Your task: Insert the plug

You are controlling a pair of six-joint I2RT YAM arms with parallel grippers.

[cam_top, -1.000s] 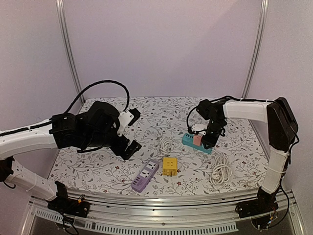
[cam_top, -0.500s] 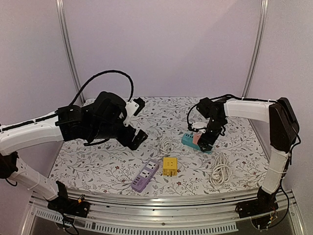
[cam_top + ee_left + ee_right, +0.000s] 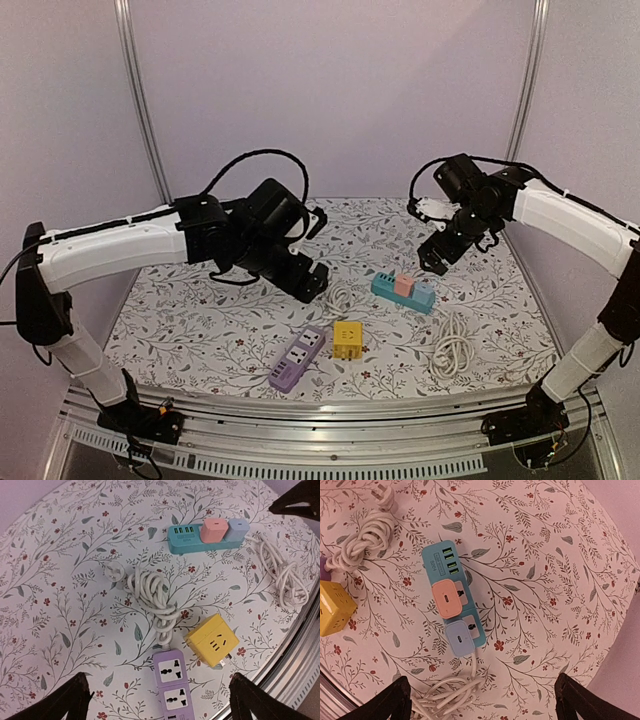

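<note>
A pink plug (image 3: pixel 449 598) sits seated in a teal power strip (image 3: pixel 439 562) on the floral counter (image 3: pixel 545 555), with a pale blue plug (image 3: pixel 460 637) just beside it and a white cable (image 3: pixel 447 695) coiled near that end. The right end effector (image 3: pixel 432 235) hovers above the strip, fingers spread wide and empty. The left end effector (image 3: pixel 318 250) (also spread, holding nothing) hangs over a white cord bundle (image 3: pixel 150 592), a yellow cube socket (image 3: pixel 212 642) and a purple strip (image 3: pixel 172 675).

Both arms: white tubular links, black joint housings. Left arm (image 3: pixel 110 245) has a thick black cable (image 3: pixel 250 158) arching at its 12 o'clock side. Right arm (image 3: pixel 572 215) has the same finish. Fingertips (image 3: pixel 70 700) are black wedges, at 5 and 7 o'clock in the wrist views.
</note>
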